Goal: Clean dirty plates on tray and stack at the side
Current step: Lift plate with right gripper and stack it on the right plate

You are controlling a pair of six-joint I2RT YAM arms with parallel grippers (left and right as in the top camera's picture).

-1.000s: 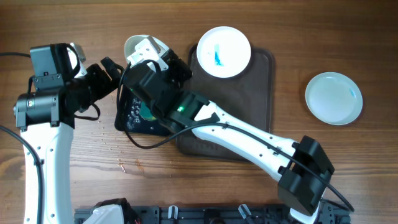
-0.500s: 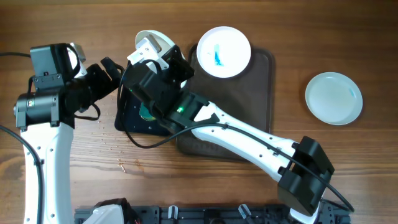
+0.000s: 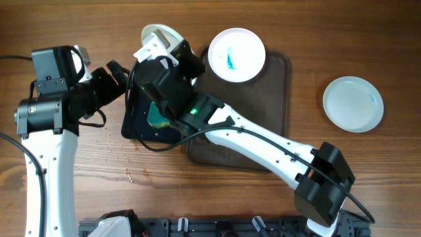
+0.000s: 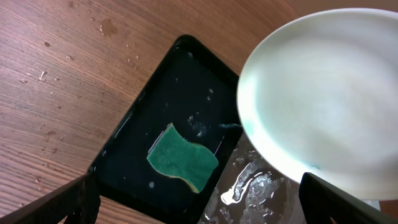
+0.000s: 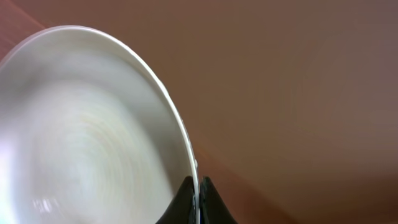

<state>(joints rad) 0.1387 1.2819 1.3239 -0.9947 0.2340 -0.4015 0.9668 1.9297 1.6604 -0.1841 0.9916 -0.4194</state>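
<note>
Plate (image 3: 156,30) in right end effector (image 5: 198,190) has shifted, exposing more of sponge (image 4: 182,157).

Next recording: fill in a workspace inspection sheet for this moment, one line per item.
Surface: wooden table; water droplets by the left arm.
Job's things: brown tray carries a blue-smeared plate; second plate sits on the table at the right; third plate is lifted and tilted.
Clutter: wet black tray holding a green sponge.
End effectors: right end effector is shut on the third plate's rim; left end effector is open and empty.
Cables: black cable at the left edge.
Surroundings: dark rail along the near edge.
</note>
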